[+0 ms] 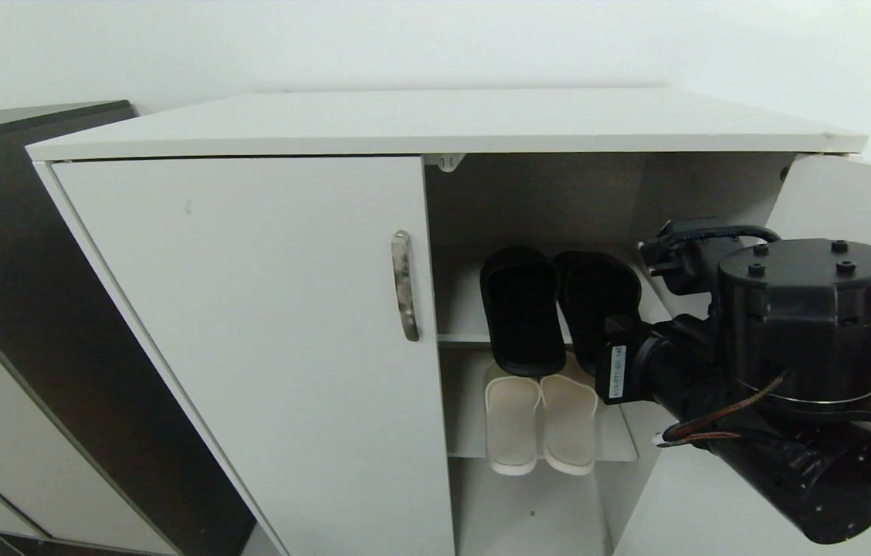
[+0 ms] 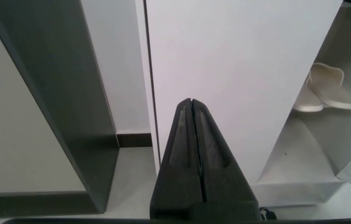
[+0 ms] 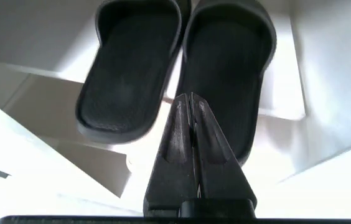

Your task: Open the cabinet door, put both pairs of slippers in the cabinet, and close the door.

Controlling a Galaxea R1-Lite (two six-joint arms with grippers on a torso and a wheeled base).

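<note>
Closing door [image 1: 860,201] may catch overhanging heels: black slippers [image 1: 551,309] on upper shelf [image 1: 455,337], white slippers [image 1: 540,421] on lower shelf [image 1: 621,448]; right jaws pressed together, empty, near black pair; left jaws likewise.

A plain white wall [image 1: 435,38] runs behind everything, under soft, even light. Ahead of the left gripper [image 2: 191,102] and to its outer side, away from the other arm, 1 dark grey furniture panel [image 2: 57,93] stands near the white cabinet [image 2: 238,62]. A paler panel [image 2: 14,124] lies farther out. Between the dark panel and the cabinet a strip of wall shows, ending low down in a dark skirting strip [image 2: 133,133]. Below the gripper lies a pale grey floor [image 2: 132,180].
</note>
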